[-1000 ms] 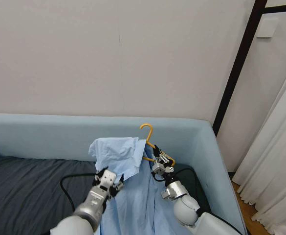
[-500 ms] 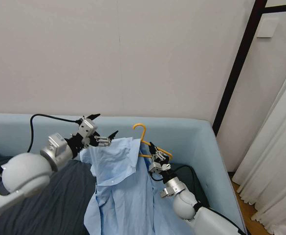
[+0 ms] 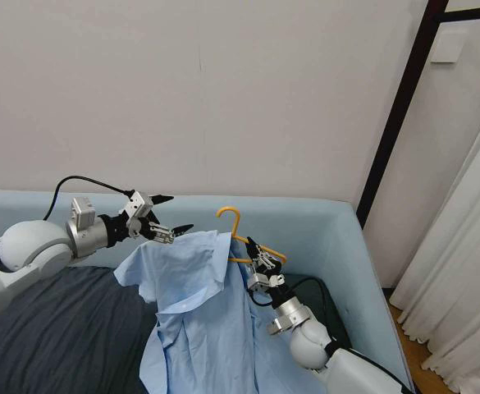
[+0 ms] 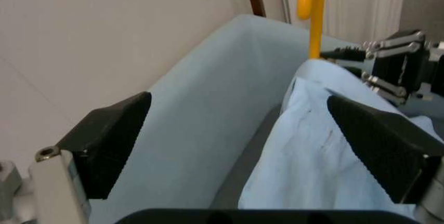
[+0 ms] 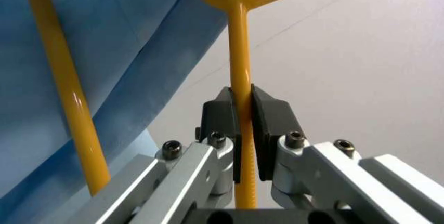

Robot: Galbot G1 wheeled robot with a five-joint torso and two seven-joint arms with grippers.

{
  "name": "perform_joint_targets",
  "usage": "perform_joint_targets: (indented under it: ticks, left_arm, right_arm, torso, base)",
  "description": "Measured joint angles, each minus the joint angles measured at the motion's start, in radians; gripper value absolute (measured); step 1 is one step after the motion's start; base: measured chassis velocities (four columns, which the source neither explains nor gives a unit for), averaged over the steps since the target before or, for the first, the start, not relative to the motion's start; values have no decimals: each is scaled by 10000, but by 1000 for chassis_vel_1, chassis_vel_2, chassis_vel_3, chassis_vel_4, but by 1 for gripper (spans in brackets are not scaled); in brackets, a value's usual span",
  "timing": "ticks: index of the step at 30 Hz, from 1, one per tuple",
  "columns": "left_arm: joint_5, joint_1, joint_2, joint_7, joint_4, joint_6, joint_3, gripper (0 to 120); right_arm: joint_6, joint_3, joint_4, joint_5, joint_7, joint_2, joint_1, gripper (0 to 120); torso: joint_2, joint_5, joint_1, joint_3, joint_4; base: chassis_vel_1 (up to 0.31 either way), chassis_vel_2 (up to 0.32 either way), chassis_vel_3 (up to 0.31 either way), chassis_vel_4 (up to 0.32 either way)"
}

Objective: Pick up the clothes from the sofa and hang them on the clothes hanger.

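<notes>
A light blue shirt [image 3: 194,312] hangs draped over a yellow hanger [image 3: 230,232] in front of the sofa back. My right gripper [image 3: 257,263] is shut on the hanger's rod below the hook; the right wrist view has its pads [image 5: 223,125] clamped on the yellow hanger [image 5: 240,78], with the shirt [image 5: 125,21] beside it. My left gripper [image 3: 178,213] is open, raised just left of the shirt's shoulder and apart from it. In the left wrist view its fingers [image 4: 111,141] stand wide apart, nothing between them, facing the shirt [image 4: 326,156], the hanger hook [image 4: 310,11] and the right gripper [image 4: 402,63].
The light blue sofa back [image 3: 51,217] runs across the view, with a dark grey seat cushion [image 3: 43,328] below. A plain wall rises behind. A dark door frame [image 3: 395,115] and white curtains [image 3: 461,271] stand to the right.
The left arm rose from low beside the shirt to up at the left. It opened its gripper wider near the shirt, which now spreads over the hanger. The hanger shifted slightly left.
</notes>
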Motion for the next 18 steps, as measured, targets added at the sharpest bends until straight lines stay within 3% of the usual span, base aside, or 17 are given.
perform_joint_targets:
  ticks: [5, 8, 18]
  left_arm:
    - [118, -1097, -676, 404, 794, -140, 1340, 99]
    - [-393, -1560, -906, 1018, 1039, -245, 1996, 98]
    - [-1087, -2129, -1269, 2753, 2291, -708, 3101, 94]
  right_arm:
    - [12, 38, 97, -96, -2, -99, -41, 5]
    - [0, 91, -7, -182, -2, -81, -74, 5]
    - [-160, -91, -5, 76, -16, 26, -36, 5]
  torso:
    - [0, 3, 0, 0, -2]
    - [0, 3, 1, 1, -4]
    - [0, 1, 1, 0, 2]
  base:
    - [0, 0, 0, 0]
    - [0, 0, 0, 0]
    - [0, 0, 0, 0]
